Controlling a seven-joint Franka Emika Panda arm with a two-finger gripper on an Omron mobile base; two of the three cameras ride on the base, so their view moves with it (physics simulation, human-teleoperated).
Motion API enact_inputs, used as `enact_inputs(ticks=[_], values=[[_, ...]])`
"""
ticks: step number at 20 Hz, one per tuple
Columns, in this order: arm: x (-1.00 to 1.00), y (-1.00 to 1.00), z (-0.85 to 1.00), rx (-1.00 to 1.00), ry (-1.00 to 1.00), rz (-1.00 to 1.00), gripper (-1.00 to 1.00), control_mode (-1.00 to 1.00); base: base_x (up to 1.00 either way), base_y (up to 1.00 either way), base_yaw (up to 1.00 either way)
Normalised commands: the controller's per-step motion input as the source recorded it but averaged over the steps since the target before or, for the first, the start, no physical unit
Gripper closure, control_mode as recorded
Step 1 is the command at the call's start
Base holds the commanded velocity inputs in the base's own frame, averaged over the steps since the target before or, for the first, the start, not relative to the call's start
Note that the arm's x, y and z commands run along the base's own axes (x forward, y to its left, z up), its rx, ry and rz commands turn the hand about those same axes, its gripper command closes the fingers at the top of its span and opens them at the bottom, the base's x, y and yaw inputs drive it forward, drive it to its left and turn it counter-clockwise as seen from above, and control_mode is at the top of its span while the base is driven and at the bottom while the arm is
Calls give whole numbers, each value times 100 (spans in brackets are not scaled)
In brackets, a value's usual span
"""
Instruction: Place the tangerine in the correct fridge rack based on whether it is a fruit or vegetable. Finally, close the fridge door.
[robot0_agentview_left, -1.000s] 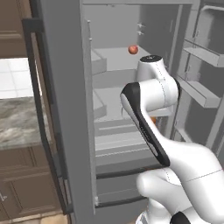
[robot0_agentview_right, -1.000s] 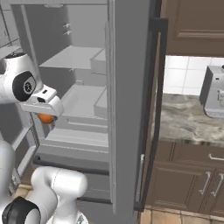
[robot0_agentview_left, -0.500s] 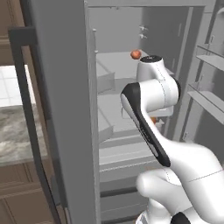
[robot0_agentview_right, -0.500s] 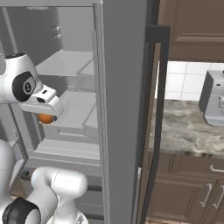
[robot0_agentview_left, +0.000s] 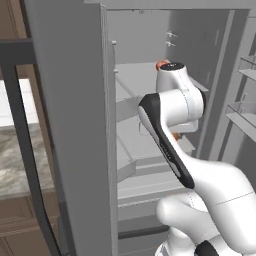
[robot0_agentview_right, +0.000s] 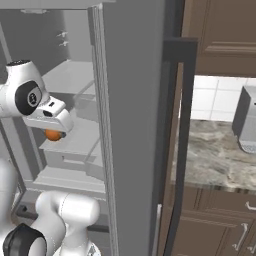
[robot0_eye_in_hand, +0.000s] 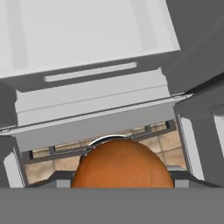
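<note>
Tangerine (robot0_eye_in_hand: 123, 164): I see it pinched between my fingers, also visible under the hand in the right base view (robot0_agentview_right: 53, 135).
Gripper (robot0_agentview_right: 54, 131): clamped on the tangerine, pointing down in front of the open fridge.
Fridge rack (robot0_agentview_left: 142, 75): pale shelf above and ahead of my fingers; a dark red fruit (robot0_agentview_left: 161, 65) sits on it, well apart from them.
Lower shelf (robot0_agentview_right: 80, 140): ahead of my fingertips.
Fridge door (robot0_agentview_left: 75, 125): swung open, well off to the left of my fingers, dark bar handle (robot0_agentview_left: 22, 145) facing out.
</note>
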Motion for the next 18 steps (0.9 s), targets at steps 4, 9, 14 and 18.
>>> enact_inputs(ticks=[4, 9, 14, 18], values=[[0, 0, 0, 0, 0, 0, 100, 100, 67, 15, 10], [75, 19, 63, -2, 4, 8, 100, -100, 0, 0, 0], [58, 2, 53, -3, -1, 7, 100, -100, 0, 0, 0], [30, 0, 4, 0, -34, 2, 100, -100, 0, 0, 0]])
